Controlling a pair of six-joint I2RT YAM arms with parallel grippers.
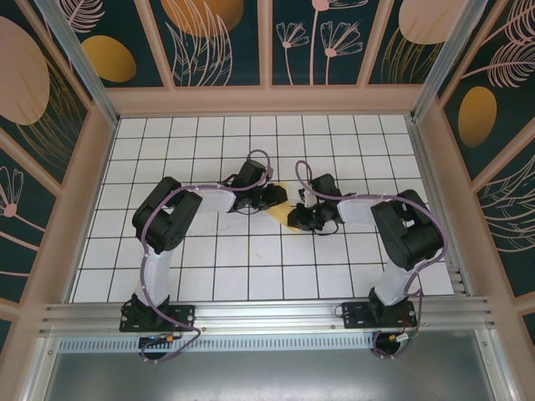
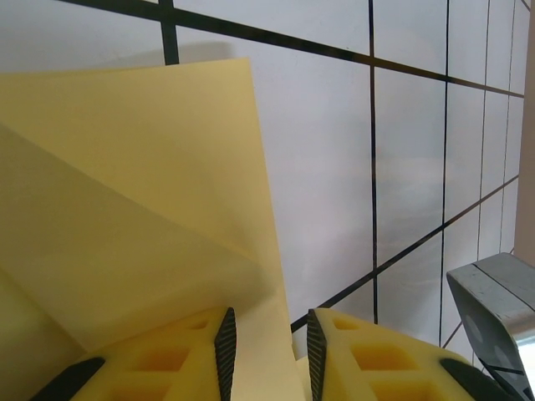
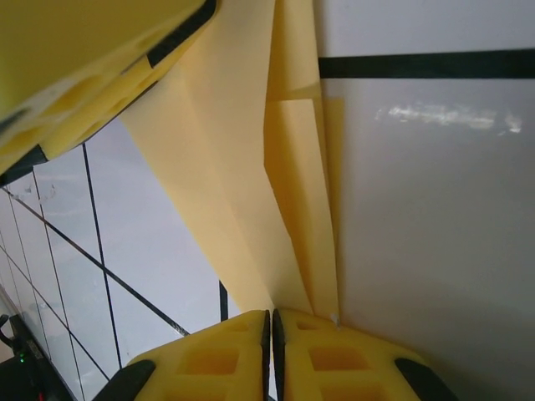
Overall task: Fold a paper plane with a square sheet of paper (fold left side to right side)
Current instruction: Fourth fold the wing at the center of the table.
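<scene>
From above: half-folded paper plane point(image 1: 278, 210) flat on the middle of the worktop point(image 1: 251, 267), left claw point(image 1: 273, 197) at its far left side, right claw point(image 1: 298, 219) at its near right side. From the left wrist: left claw point(image 2: 269, 322) a little apart, standing over the right edge of the paper, not pinching it. From the right wrist: right claw point(image 3: 272, 316) pressed together on the pointed end. Risk from here: a pull on loosely stacked layers, so a tear at the point or a crease springing open.
</scene>
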